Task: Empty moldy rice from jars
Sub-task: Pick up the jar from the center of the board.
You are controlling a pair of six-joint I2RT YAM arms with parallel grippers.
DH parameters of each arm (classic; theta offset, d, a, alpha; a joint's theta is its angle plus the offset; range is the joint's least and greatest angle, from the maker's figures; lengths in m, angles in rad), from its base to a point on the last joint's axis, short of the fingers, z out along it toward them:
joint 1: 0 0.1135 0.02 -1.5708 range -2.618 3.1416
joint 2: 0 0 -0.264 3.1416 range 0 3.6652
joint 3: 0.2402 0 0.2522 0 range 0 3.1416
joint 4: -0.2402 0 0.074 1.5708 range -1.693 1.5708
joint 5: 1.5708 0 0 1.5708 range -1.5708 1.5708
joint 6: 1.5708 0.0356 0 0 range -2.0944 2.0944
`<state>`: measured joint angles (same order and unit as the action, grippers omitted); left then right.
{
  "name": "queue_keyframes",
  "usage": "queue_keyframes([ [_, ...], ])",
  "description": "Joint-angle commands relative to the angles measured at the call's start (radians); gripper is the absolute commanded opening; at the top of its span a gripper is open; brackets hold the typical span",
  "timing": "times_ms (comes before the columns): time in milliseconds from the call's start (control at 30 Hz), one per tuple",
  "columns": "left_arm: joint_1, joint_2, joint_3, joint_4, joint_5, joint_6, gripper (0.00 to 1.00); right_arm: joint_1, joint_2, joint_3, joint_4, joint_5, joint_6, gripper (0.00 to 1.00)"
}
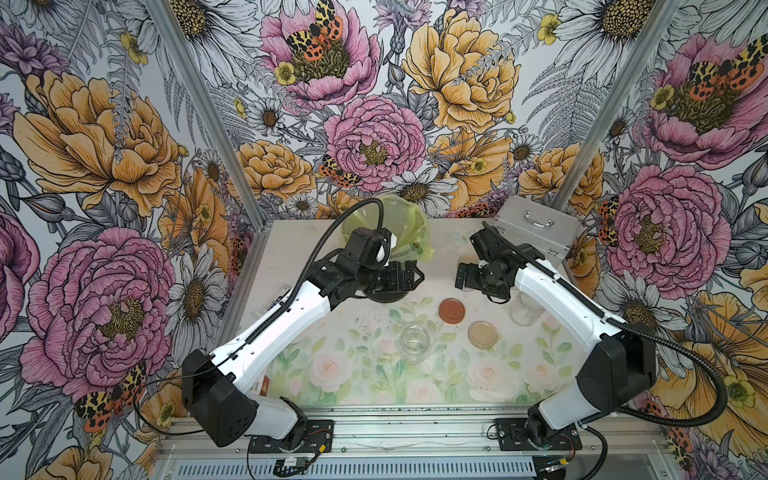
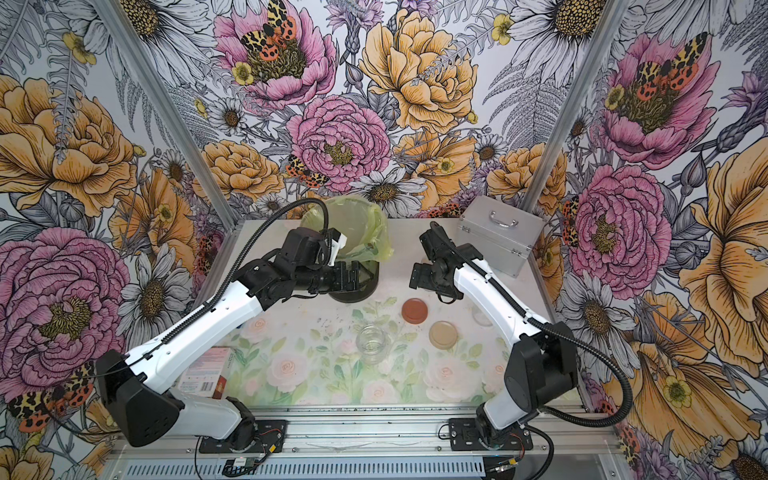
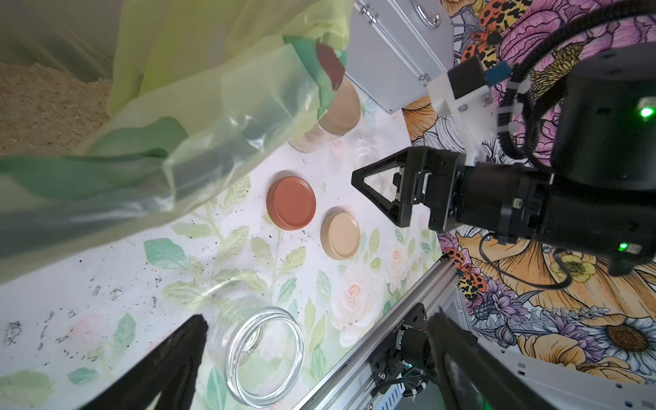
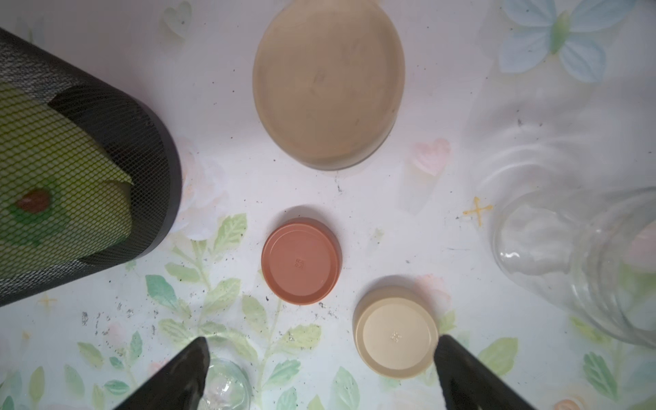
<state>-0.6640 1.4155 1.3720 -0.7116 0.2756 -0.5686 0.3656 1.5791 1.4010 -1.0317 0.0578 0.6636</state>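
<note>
Left gripper [image 1: 413, 275]: jaws apart with nothing between them, hanging above the desk [image 1: 353, 374] just beside the front of the black mesh bin [image 4: 106, 149]. Right gripper [image 1: 464, 277]: jaws wide apart and empty, pointing down over the closed jar [image 3: 333, 117]. Its wrist view looks straight down on that jar's beige lid [image 4: 328, 83], which is on the jar. Pale rice in jar [image 3: 308, 137] shows through the glass below the lid. This jar stands on the desk between the bin and the silver case [image 1: 536, 226].

The bin is lined with a yellow-green bag [image 1: 409, 224]. In the left wrist view, a heap of beige rice in bag [image 3: 46, 106] lies inside it.

The 2 other jars are uncapped and look empty:
- The open jar [image 1: 414, 343] stands upright near the middle of the desk, between the 2 arms.
- The 2nd open jar [image 1: 525, 311] is on the right side of the desk, partly hidden under the right forearm in both top views.

2 loose lids lie flat on the desk between those jars. The reddish-brown lid [image 1: 451, 311] and the loose beige lid [image 1: 484, 334] are just beside each other and not touching, with the beige one nearer the front edge. Dark specks are scattered on the desk around them. A printed carton [image 2: 203, 376] lies under the left arm at the desk's left edge.
</note>
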Motion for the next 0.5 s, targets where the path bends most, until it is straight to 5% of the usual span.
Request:
queue_keyframes([
  [0, -0.017, 0.029, 0.044, -0.012, -0.044, 0.023, 0.99, -0.033, 0.053, 0.074, -0.04, -0.009, -0.028, 1.0],
  [467, -0.081, 0.233, 0.165, -0.013, -0.066, 0.096, 0.99, -0.109, 0.365, 0.436, -0.164, -0.022, -0.067, 0.99],
])
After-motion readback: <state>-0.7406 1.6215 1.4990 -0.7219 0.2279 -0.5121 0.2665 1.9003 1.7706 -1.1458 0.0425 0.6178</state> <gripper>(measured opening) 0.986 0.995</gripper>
